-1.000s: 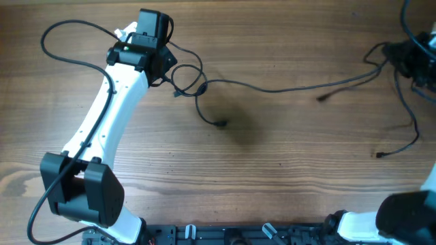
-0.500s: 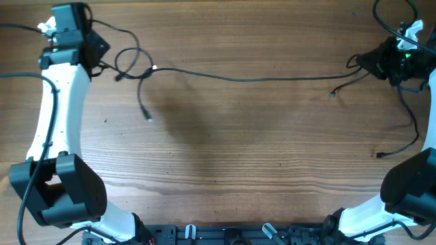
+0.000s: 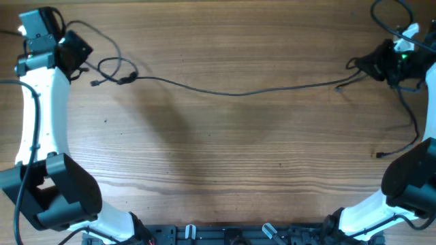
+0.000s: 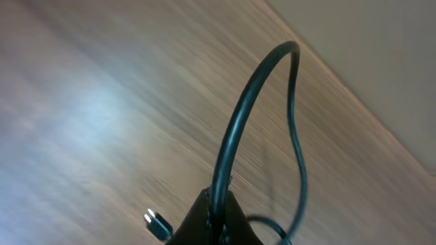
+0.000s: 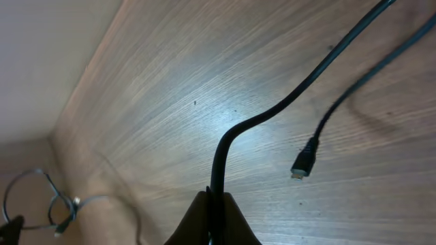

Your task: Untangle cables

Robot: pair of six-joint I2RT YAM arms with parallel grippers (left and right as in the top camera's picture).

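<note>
Across the table [image 3: 218, 170] our left gripper [image 4: 218, 216] and right gripper [image 5: 214, 212] pinch cables [image 3: 231, 92]; pulling apart could cinch the ten-o'clock knot [image 3: 121, 76].

Strung across the counter [image 3: 218, 170]: one long cable [image 3: 231, 91], sagging slightly midway. Pinched at its left end by jaws of the left arm [image 3: 41, 102], at its right end by the right arm [image 3: 398, 60]. Small loops near its left end; second cable [image 3: 411, 126] below its right end.
</note>
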